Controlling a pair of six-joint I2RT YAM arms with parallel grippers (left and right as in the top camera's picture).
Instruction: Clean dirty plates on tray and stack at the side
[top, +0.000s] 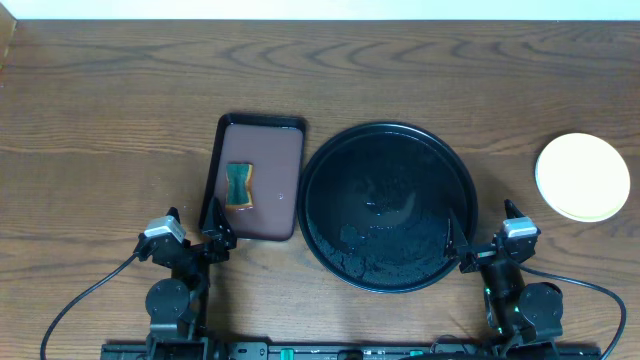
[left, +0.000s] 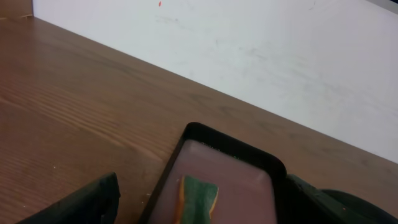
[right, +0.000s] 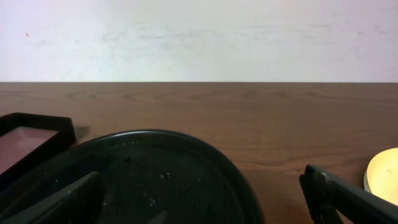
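The large round black tray (top: 388, 206) sits at the table's middle with no plate on it, only wet specks. It also shows in the right wrist view (right: 155, 180). A pale yellow plate (top: 582, 176) lies at the right side of the table, apparently topping a stack; its edge shows in the right wrist view (right: 382, 174). No mint-white plate shows separately. My left gripper (top: 215, 238) is open and empty at the near end of the brown tray. My right gripper (top: 462, 250) is open and empty at the black tray's near right rim.
A rectangular dark-brown tray (top: 255, 176) lies left of the black tray, holding a green and orange sponge (top: 239, 186), also seen in the left wrist view (left: 198, 198). A white wall runs along the table's far edge.
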